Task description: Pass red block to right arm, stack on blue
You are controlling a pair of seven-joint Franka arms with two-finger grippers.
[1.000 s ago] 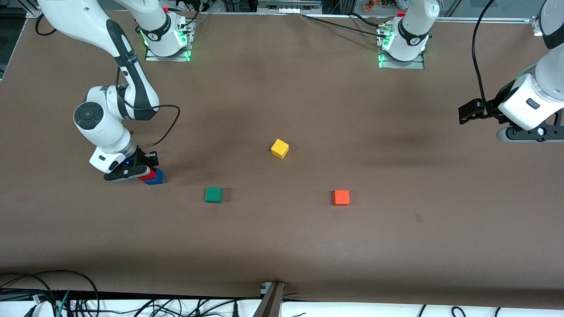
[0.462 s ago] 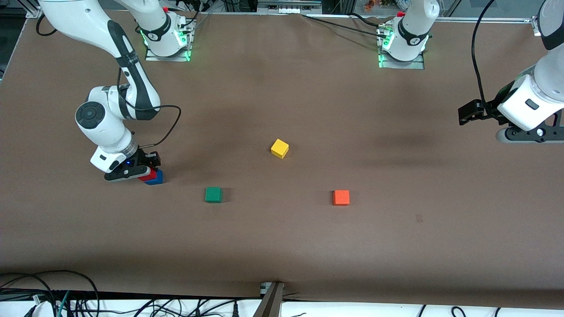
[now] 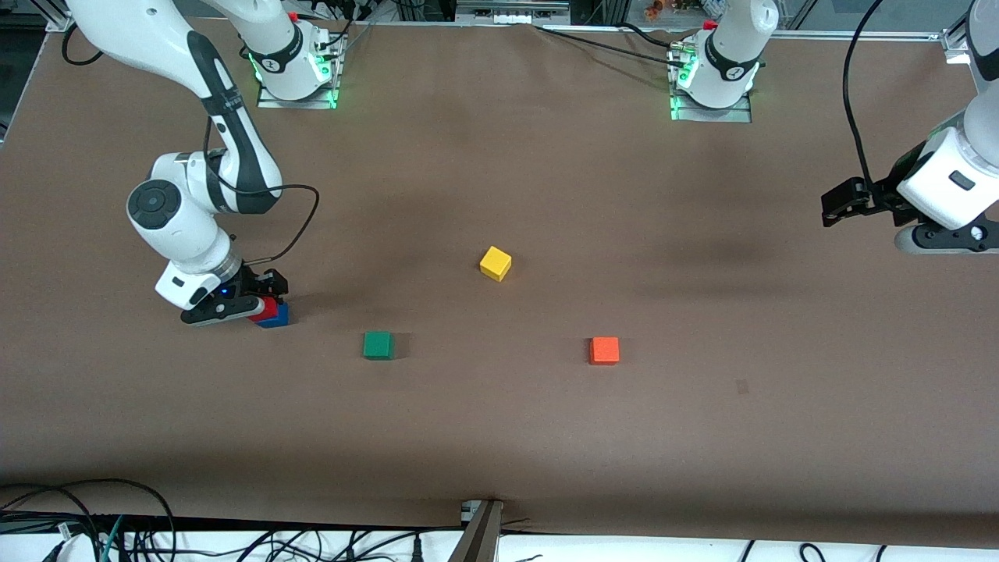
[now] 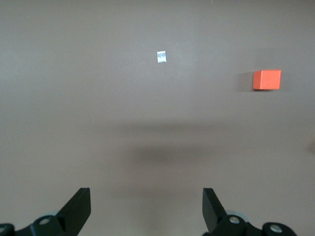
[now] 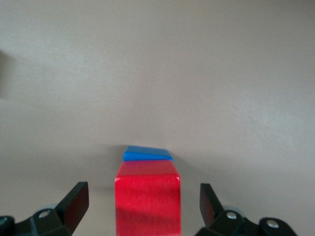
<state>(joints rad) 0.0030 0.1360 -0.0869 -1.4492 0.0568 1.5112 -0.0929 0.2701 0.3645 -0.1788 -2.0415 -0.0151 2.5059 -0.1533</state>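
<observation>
The brown table (image 3: 499, 437) fills nearly the whole front view, with a wide bare strip along the edge nearest the front camera and more bare surface between the two arm bases. The right arm (image 3: 195, 211) bends down from its base to the stack at its own end of the table, well in from every edge. The left arm (image 3: 948, 183) waits at its end of the table, running off the frame's edge there. The right gripper (image 5: 143, 206) sits low around the red block (image 5: 147, 204); its wrist view shows the fingers (image 5: 74, 201) spread wide with a clear gap on each side of the block, so the claw is open and grips nothing. The left gripper (image 4: 146, 206) hangs over bare table, and its fingers (image 4: 78, 206) are likewise spread apart and empty. The red block rests on the blue cube (image 3: 278, 316), of which only a sliver shows past the red block's top edge in the right wrist view; the two are slightly offset, not flush. A yellow cube (image 3: 495, 263) lies near the table's middle, a green cube (image 3: 378, 345) and an orange cube (image 3: 604, 350) nearer the front camera, all well apart with open room between them. A small pale mark (image 4: 161, 57) lies on the surface near the orange cube.
</observation>
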